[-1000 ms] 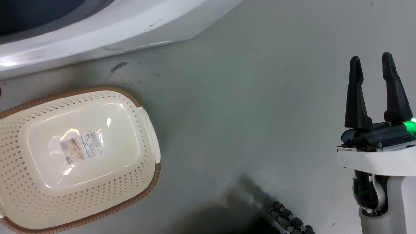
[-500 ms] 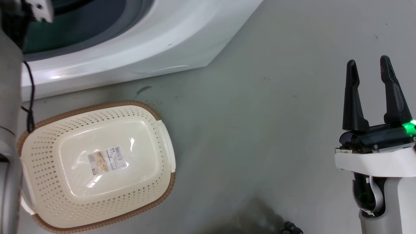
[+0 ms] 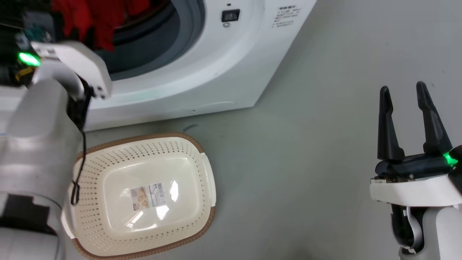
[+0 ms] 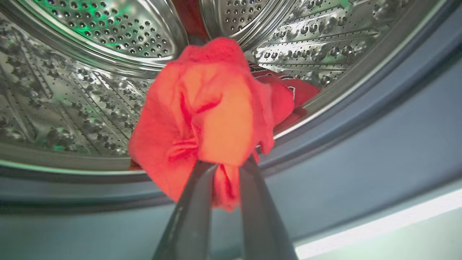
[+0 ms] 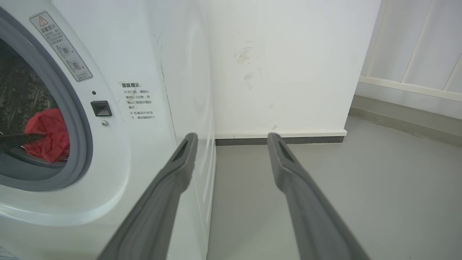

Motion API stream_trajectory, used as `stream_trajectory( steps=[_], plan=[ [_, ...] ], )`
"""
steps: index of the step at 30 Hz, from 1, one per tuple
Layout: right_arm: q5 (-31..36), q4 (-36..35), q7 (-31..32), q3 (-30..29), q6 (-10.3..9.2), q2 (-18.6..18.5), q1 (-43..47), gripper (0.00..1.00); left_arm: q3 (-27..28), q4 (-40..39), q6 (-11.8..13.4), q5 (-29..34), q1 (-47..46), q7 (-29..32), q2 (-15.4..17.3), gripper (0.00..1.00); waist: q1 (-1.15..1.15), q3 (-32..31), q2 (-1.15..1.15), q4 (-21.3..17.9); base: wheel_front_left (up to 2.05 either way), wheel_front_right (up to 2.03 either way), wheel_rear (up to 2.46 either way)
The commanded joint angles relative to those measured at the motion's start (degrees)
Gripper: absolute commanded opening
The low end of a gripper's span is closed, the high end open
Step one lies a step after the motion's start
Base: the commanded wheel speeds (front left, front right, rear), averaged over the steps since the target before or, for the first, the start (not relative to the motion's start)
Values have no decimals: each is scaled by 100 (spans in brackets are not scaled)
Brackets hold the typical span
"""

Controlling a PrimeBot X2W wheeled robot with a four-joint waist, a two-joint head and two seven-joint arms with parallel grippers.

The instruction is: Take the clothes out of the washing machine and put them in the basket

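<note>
The right gripper (image 3: 402, 88) hangs over the grey floor (image 3: 306, 162) at the robot's right. Its two dark fingers are spread wide with nothing between them. Just to the right of the robot's left forearm (image 3: 39, 144) the basket (image 3: 162, 146) stands on the floor. It is cream plastic with a brown woven-look rim and perforated walls, and has a paper label stuck on its bottom. It sits close to the foot of the washing machine (image 3: 202, 72), apparently not touching it.

The left arm reaches up into the machine's porthole. The left wrist view shows the left gripper (image 4: 227, 164) pinched tight on a bright red garment (image 4: 202, 108), a soft crumpled bunch that bulges above the fingertips and trails a little below them. The bunch hangs at the mouth of the drum, over the grey gasket (image 4: 361, 144).

Further in, a second red garment (image 4: 296, 90) lies against the perforated steel drum (image 4: 108, 36). It has a hint of white marking near its top edge, too small to make out.

The head view gives the basket's position but shows the clothes only as a red patch in the opening. The left wrist view gives the grip and the cloth's folds. The right wrist view looks at the machine's front from the side, with the red bunch in the porthole, printed notices and a small dark latch, and the white wall (image 5: 288, 72) beyond.
</note>
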State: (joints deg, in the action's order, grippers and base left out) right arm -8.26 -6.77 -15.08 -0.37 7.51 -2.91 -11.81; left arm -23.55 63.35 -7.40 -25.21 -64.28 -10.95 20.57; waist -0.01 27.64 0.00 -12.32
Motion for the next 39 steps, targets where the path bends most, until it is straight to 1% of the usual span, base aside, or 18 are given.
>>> stream_trajectory(
  steps=[1, 5, 10, 17, 21, 29, 35, 39],
  plan=[
    [37, 22, -13, 0, -4, 5, 69, 100, -29, -44, -1, -77, 168, -76, -52, 0, 1, -229, 0, 160, 0, 0, 0],
    [176, 52, -13, 20, -4, 5, 253, 100, -177, -325, -1, -161, 676, -324, -114, 0, 1, -570, 0, 355, 0, 0, 0],
    [304, 98, -13, -1, -4, 5, 488, 100, -230, -824, 16, -151, 1281, -425, -212, 0, 1, -992, 0, 591, 0, 0, 0],
    [437, 178, -13, -21, -4, 5, 813, 100, -99, -2107, 208, 18, 2242, -437, -195, 0, 1, -1546, 0, 831, 0, 0, 0],
    [461, 212, -13, -36, -4, 5, 978, 100, -13, -2841, 390, 75, 2715, -438, -114, 0, 1, -1806, 0, 929, 0, 0, 0],
    [428, 260, -13, 14, -4, 5, 1278, 100, 69, -4243, 786, 127, 3553, -395, 122, 0, 1, -2202, 0, 996, 0, 0, 0],
    [431, 282, -13, -7, -4, 5, 1432, 100, 104, -5365, 1076, 150, 4094, -163, 350, 0, 1, -2357, 0, 1045, 0, 0, 0],
    [444, 299, -13, -44, -4, 5, 1458, 100, 85, -6030, 1206, 193, 4349, 67, 492, 0, 1, -2398, 0, 1095, 0, 0, 0]
  ],
)
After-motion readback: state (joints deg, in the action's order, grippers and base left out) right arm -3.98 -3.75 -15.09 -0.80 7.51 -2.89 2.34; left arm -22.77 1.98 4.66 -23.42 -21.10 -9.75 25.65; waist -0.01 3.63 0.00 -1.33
